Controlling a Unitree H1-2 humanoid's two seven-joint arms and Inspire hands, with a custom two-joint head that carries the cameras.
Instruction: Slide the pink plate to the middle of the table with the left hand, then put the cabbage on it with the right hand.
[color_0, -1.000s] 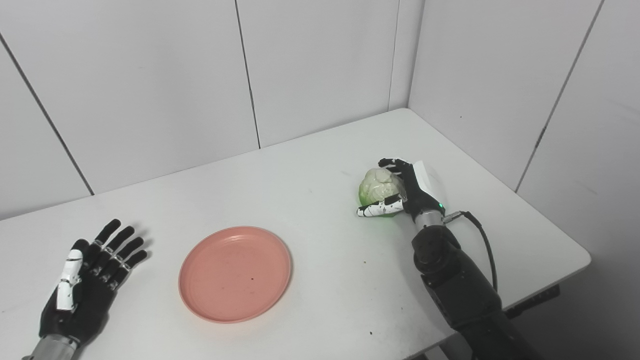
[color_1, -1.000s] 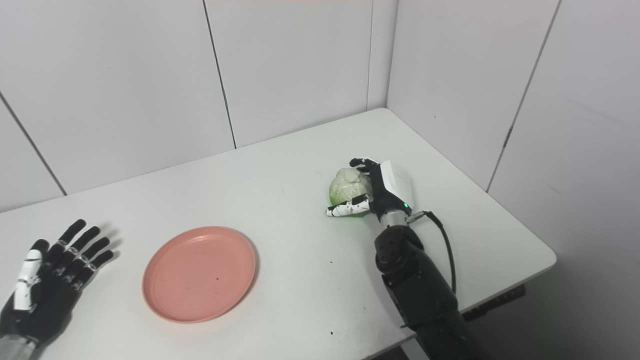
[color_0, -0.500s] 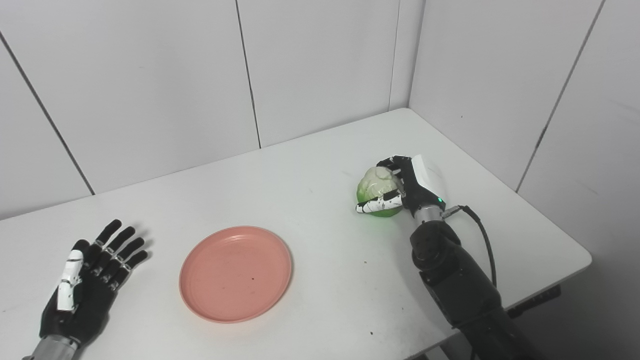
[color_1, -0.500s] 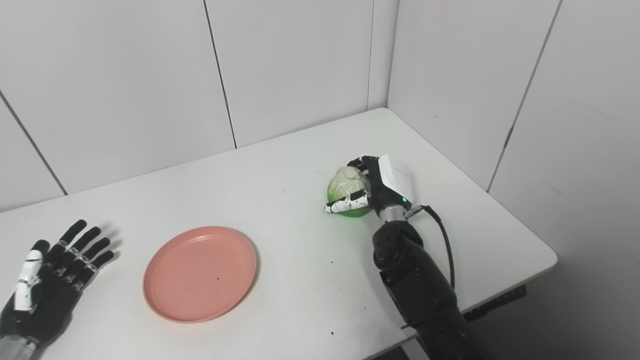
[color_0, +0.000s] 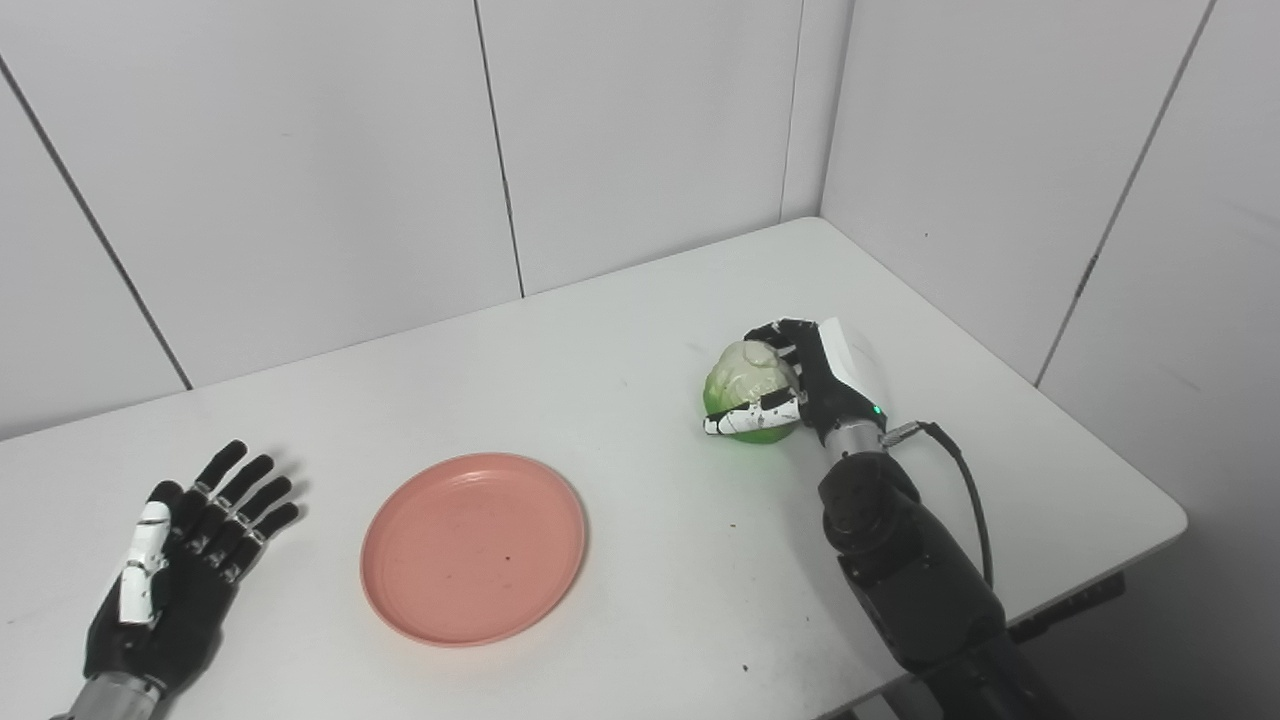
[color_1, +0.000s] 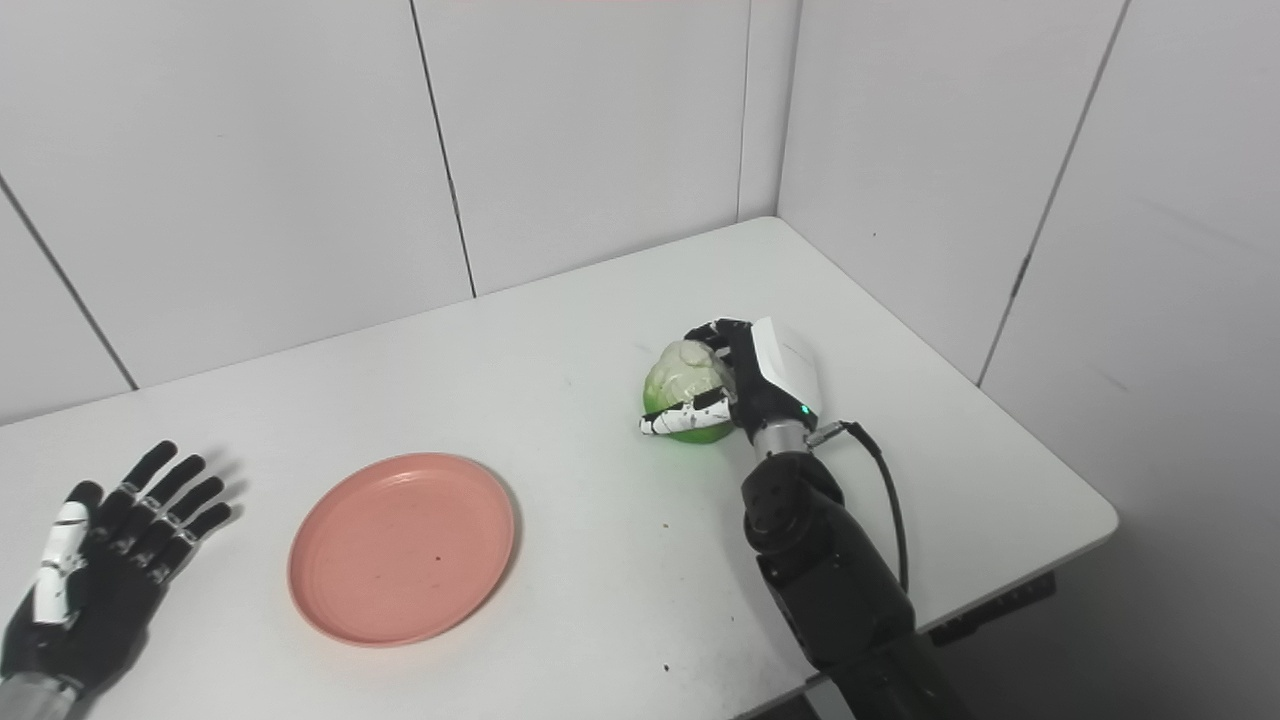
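The pink plate lies flat on the white table, left of the middle and near the front edge, with nothing on it. The cabbage, pale green and round, is at the right side of the table. My right hand is shut on it, fingers curled over its top and far side, thumb across its near side. It seems slightly raised off the table. My left hand rests open and flat at the table's front left, well apart from the plate.
White wall panels close the table in at the back and on the right. The table's right edge and front right corner lie close to my right arm. A black cable loops from the right wrist.
My right hand has closed on the cabbage and carried it a little to the left. The plate and my left hand have stayed where they were.
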